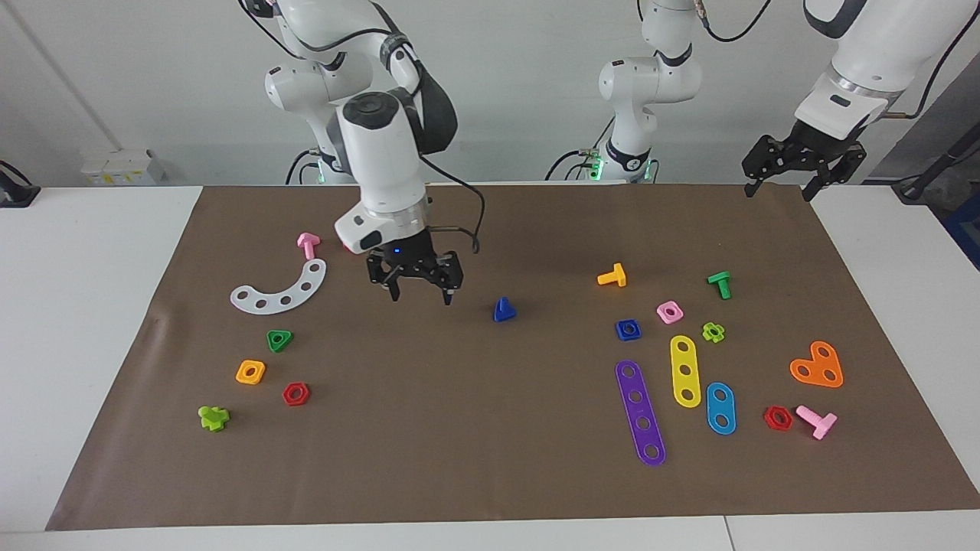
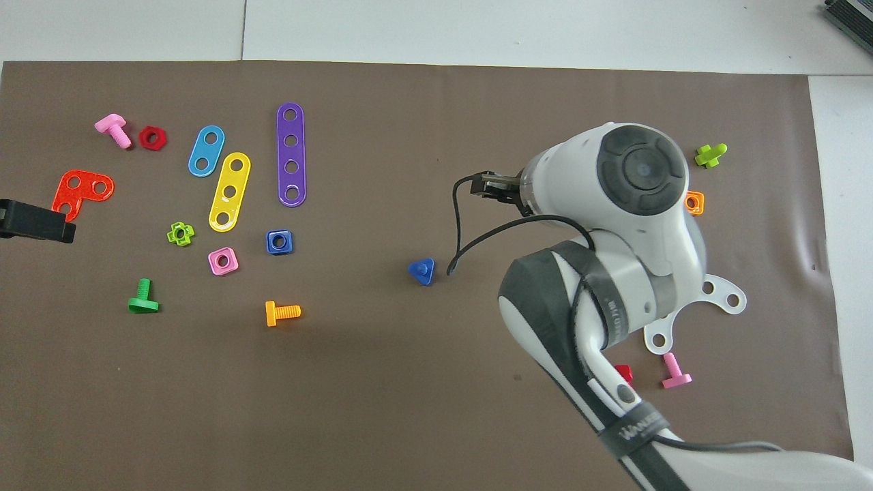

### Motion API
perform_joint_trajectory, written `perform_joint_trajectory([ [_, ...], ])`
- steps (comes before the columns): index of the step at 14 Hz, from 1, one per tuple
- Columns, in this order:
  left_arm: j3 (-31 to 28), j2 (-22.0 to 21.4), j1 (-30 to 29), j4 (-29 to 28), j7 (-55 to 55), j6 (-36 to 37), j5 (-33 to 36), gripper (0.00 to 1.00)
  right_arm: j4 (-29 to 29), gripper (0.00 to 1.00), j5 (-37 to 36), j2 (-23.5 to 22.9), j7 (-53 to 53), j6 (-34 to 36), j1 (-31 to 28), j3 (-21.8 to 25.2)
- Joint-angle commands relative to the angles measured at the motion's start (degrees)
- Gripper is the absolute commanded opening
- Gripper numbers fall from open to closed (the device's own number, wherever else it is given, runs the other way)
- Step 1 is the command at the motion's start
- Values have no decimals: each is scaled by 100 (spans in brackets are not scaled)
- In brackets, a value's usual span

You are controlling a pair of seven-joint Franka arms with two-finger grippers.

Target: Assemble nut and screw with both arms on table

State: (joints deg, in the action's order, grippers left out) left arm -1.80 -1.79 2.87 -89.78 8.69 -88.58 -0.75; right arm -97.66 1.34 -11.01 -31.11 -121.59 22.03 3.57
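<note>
- My table (image 1: 92,306) is white under a brown sheet (image 1: 490,474), with toy parts scattered toward both ends and open room mid-sheet.
- My right hand (image 1: 419,292) hangs wide and empty over the sheet's middle strip; I judge it the nearer arm for the screw.
- My left hand (image 1: 804,180), spread and empty, waits over the middle of the sheet's left edge.
- The screw (image 1: 504,310) stands on its head mid-table, shaft up, just beside my right hand toward the left arm's end.
- The nut (image 1: 628,329) lies flat, further toward that end.
</note>
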Motion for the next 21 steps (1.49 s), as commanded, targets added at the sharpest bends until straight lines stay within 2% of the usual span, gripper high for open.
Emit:
perform_joint_trajectory([
  [1,-13,4,266,-407,-314,-509,137,98,-70,100,-3,510,709,458,-593,-84],
  [4,4,65,512,-899,-631,-1177,137,98,115,100,-3,836,1307,1135,-1138,-75],
  [7,4,511,854,-1137,-1087,-1818,137,95,553,100,-11,907,1922,2065,-1665,-58],
  [9,13,855,1110,-1470,-1614,-2599,128,91,957,100,-55,916,2335,2760,-1991,-40],
  [11,13,891,1207,-1892,-1756,-3208,128,91,1143,100,-292,1065,2836,3262,-2194,-49],
  [13,13,1162,1373,-1973,-2045,-3498,128,91,943,100,-398,1257,2909,3422,-2212,-75],
  [14,13,1312,1427,-1990,-2212,-3648,119,91,637,100,-389,1372,2883,3327,-2177,-75],
  [19,13,1822,1497,-2219,-2504,-4316,119,91,528,100,-328,1443,2812,3378,-2168,-84],
  [21,13,1832,1463,-2577,-2539,-4667,119,88,476,100,-284,1470,2707,3388,-2168,-84],
])
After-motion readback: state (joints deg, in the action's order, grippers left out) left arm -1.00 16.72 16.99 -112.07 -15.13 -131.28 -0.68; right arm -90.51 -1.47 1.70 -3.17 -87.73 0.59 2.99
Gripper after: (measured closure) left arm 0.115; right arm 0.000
